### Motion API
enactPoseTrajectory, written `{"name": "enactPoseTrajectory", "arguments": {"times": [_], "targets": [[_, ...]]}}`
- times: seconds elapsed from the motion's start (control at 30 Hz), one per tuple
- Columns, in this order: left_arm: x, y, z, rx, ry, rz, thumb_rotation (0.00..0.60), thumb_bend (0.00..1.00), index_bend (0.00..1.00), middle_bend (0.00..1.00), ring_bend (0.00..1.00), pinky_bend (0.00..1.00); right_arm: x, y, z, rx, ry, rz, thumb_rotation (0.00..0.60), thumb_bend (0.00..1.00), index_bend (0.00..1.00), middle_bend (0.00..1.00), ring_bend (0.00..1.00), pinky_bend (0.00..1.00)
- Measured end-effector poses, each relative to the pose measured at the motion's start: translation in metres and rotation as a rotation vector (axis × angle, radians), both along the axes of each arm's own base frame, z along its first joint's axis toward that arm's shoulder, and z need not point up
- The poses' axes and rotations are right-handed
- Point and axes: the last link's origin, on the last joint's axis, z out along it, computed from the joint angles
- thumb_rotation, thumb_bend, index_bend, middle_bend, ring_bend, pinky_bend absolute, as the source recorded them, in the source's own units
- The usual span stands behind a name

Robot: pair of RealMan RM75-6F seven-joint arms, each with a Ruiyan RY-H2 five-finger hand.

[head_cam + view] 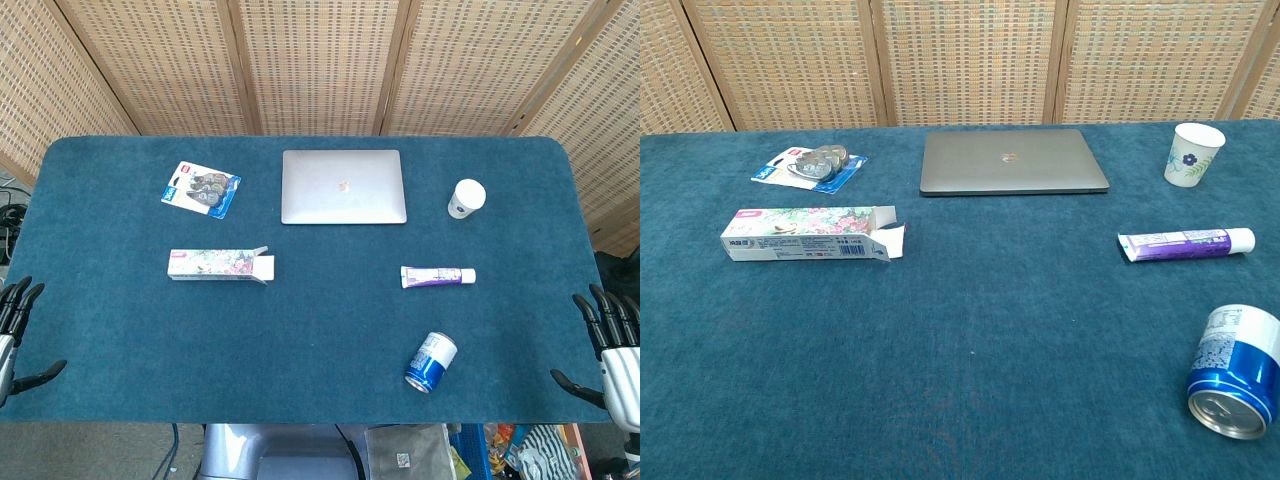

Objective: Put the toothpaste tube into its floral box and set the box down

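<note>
The floral box [220, 265] [808, 234] lies flat on the left half of the blue table, its right end open with flaps spread. Far to its right the white and purple toothpaste tube [438, 276] [1186, 243] lies flat, cap pointing right. At the table's left edge my left hand [18, 330] hovers with fingers spread, holding nothing. My right hand [608, 345] sits at the right edge, fingers apart and empty. Only the head view shows the hands; both are far from the box and the tube.
A closed silver laptop [344, 187] [1011, 161] lies at the back centre. A paper cup [466, 198] [1192, 154] stands at the back right. A blue can [431, 362] [1235, 371] lies on its side at the front right. A blister pack [201, 189] [809, 166] rests at the back left.
</note>
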Motion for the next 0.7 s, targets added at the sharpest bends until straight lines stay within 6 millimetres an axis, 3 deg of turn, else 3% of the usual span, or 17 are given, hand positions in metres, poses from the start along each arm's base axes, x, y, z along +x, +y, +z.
{"name": "enactPoseTrajectory", "arguments": {"times": [0.13,0.23,0.37,0.47,0.63,0.7], "targets": [[-0.001,0.001,0.001,0.007,-0.002,-0.002,0.6,0.14,0.0,0.0,0.0,0.0,0.002,-0.006,-0.003,0.02,-0.003,0.019,0.6,0.0,0.0,0.0,0.0,0.0],[-0.001,0.003,0.001,0.01,-0.006,-0.009,0.6,0.14,0.0,0.0,0.0,0.0,0.006,-0.022,-0.008,0.064,-0.012,0.046,0.6,0.0,0.0,0.0,0.0,0.0],[-0.001,0.009,0.0,0.0,-0.008,-0.012,0.6,0.14,0.0,0.0,0.0,0.0,0.013,-0.061,-0.017,0.164,-0.019,0.092,0.6,0.0,0.01,0.01,0.0,0.0],[-0.002,0.015,-0.002,-0.014,-0.008,-0.01,0.6,0.14,0.0,0.0,0.0,0.0,0.017,-0.093,-0.026,0.251,-0.02,0.105,0.6,0.0,0.07,0.09,0.01,0.01],[-0.008,0.031,-0.008,-0.04,0.002,0.019,0.6,0.14,0.0,0.0,0.0,0.0,0.017,-0.149,-0.048,0.356,0.034,0.078,0.6,0.0,0.27,0.28,0.17,0.18],[-0.008,0.037,-0.01,-0.04,0.002,0.017,0.6,0.14,0.0,0.0,0.0,0.0,0.014,-0.171,-0.062,0.368,0.052,0.061,0.6,0.01,0.3,0.32,0.2,0.22]]}}
